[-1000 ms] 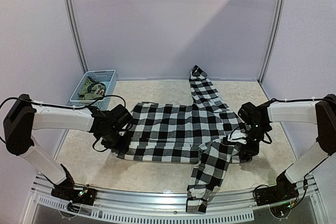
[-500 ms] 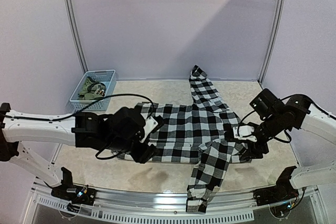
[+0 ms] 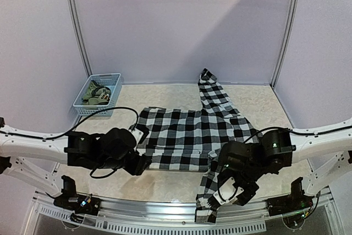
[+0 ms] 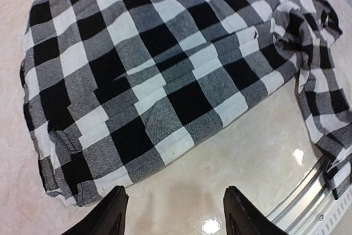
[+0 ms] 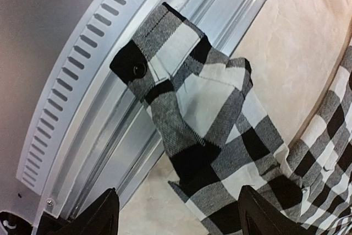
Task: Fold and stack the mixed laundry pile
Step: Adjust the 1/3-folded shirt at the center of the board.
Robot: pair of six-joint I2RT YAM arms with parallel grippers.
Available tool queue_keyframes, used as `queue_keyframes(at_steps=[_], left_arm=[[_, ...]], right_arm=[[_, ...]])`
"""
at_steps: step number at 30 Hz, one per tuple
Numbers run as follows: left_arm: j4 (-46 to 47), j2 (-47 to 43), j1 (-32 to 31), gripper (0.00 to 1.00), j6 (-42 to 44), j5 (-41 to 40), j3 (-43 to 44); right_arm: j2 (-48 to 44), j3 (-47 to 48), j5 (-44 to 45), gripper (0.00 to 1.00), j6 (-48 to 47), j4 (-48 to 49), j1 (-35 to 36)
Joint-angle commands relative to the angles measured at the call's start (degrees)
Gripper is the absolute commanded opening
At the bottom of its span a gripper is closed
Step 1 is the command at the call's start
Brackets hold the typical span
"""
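Pale marbled bench (image 3: 165,182) is carrying the checked shirt (image 3: 187,136), spread flat, one sleeve (image 5: 187,108) trailing over the near rail (image 5: 82,75). Being soft and limp, it is probably best taken by cuff (image 5: 137,61) or hem (image 4: 165,146). Left fingers (image 4: 113,213) and right fingers (image 5: 102,216) are standing wide, empty. No writing is showing.

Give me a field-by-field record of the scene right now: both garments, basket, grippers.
checked shirt: spread flat on the table, not folded
near sleeve: cuff lying over the front rail
far sleeve: stretched toward the back wall
basket: back left, holds the olive-green shirt
left gripper: open, empty, above bare table by the shirt's edge
right gripper: open, empty, over the near sleeve
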Motion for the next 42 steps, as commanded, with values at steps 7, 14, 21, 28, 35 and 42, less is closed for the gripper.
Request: queue_keyframes(at_steps=[7,14,21,28,35,42], left_arm=[[-6.8,-9.9,-1.1,0.61,0.0,-9.2,1.9],[-8.6,-8.4,-1.5,0.61,3.9,-9.4,6.0],[-8.1,-7.7,-2.1,0.61,6.1,-9.5,6.5],[-7.1,-6.5,-2.4,0.61,7.7,-9.4,7.4],[-3.3,-4.2,-3.0,0.61,13.5,-6.5,8.8],[-3.3,1.8,-4.5,0.64,29.6,-3.5,14.4]], right_arm=[[8.9,-3.3,10.6,0.67,-2.6,15.9,6.2],[11.1,-3.5,11.4,0.43,-5.6,17.2,6.8],[9.5,2.8,7.6,0.01,-2.5,13.7,0.7],[9.9,16.1,-4.8,0.0,-2.5,9.1,-19.0],[15.9,24.8,-10.6,0.0,-2.0,12.7,-29.7],[26.3,34.2,-18.8,0.02,-2.6,10.0,-32.6]])
